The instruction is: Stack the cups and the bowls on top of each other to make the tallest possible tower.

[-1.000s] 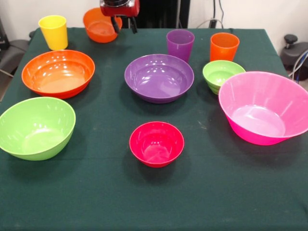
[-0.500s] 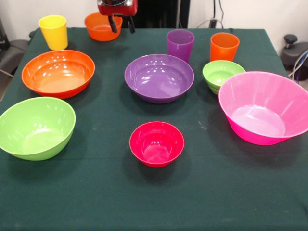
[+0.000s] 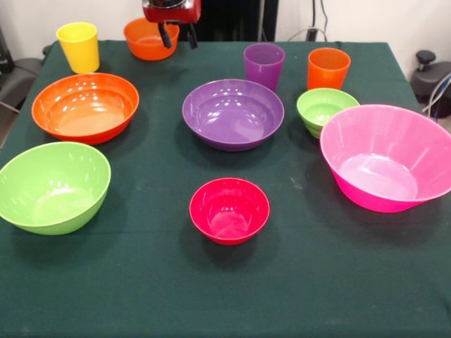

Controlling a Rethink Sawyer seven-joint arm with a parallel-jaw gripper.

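My gripper (image 3: pixel 178 35) hangs open at the far edge of the table. Its fingers straddle the right rim of the small orange bowl (image 3: pixel 146 39), which rests flat on the cloth. The small red-magenta bowl (image 3: pixel 229 210) sits empty in the near middle. The purple bowl (image 3: pixel 233 113) is at the centre, with the small green bowl (image 3: pixel 325 110) and the huge pink bowl (image 3: pixel 386 156) to its right. At left lie the large orange bowl (image 3: pixel 85 106) and the lime green bowl (image 3: pixel 53 186). The yellow cup (image 3: pixel 79 46), purple cup (image 3: pixel 264 65) and orange cup (image 3: pixel 328 68) stand upright at the back. Nothing is stacked; no tower is in view.
A dark green cloth (image 3: pixel 141 282) covers the table, with bare cloth along the near side. Cables and a dark object (image 3: pixel 431 77) lie beyond the table's right edge.
The small orange bowl was raised and tilted a second ago; it has dropped flat onto the cloth. The gripper has shifted slightly left and has held still since.
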